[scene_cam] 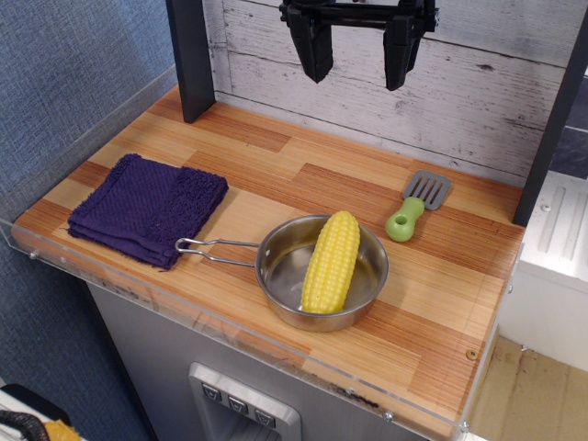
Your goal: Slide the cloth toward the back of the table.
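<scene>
Cloth, lying folded at the front-left of the table with the pan handle just beside it, is judged soft, light, apt to bunch; best pressed from above mid-fold by the gripper, held open high above.

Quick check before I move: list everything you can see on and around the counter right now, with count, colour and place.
cloth: one, dark purple, folded, front-left of the table, touching the pan handle's tip
steel pan: one, silver, front-centre, wire handle pointing left
corn cob: one, yellow, lying in the pan, leaning on its far rim
spatula: one, grey slotted blade with green handle, right of centre, behind the pan
table: one, wood-plank top, clear acrylic rim, grey cabinet front below
backboard: one, whitewashed planks, behind the table
black posts: two, back-left and right edge
claw: one, black, open, hanging above the back of the table, holding nothing
</scene>
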### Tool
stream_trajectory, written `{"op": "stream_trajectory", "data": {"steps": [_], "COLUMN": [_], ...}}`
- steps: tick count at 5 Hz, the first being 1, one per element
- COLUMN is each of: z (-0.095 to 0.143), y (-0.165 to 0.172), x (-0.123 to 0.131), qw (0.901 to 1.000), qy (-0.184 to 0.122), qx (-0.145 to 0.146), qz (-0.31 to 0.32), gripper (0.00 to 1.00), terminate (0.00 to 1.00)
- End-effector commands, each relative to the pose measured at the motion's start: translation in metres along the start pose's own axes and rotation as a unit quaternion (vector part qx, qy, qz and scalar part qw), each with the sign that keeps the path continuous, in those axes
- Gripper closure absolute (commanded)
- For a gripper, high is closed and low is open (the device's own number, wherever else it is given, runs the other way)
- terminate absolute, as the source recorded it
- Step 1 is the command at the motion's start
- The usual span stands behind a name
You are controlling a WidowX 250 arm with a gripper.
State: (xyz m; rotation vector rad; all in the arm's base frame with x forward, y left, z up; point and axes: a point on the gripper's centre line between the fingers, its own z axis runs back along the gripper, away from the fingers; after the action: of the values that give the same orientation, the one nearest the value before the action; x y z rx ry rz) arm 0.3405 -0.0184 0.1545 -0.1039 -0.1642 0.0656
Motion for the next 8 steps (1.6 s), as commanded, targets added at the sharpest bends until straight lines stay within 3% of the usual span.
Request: {"op": "stream_trajectory", "data": {"steps": [1,2,4,7,8], "z": [0.0,0.002,0.009,0.005,-0.003], "y": [0.0,0.037,0.076,0.1,0.113], "x": [0.0,0.001,-0.001,-0.031,-0.039], "qw": [1.0,0.9998,0.9992,0.996,0.9954], "qy": [0.0,-0.001,-0.006,0.001,0.011], "qx": [0.0,0.006,0.025,0.087,0.091], "qz": [0.0,0.02,0.031,-0.02,-0.03], "gripper": [0.0,0.0,0.0,0.0,0.0], "terminate": [0.0,0.0,0.0,0.0,0.0]}}
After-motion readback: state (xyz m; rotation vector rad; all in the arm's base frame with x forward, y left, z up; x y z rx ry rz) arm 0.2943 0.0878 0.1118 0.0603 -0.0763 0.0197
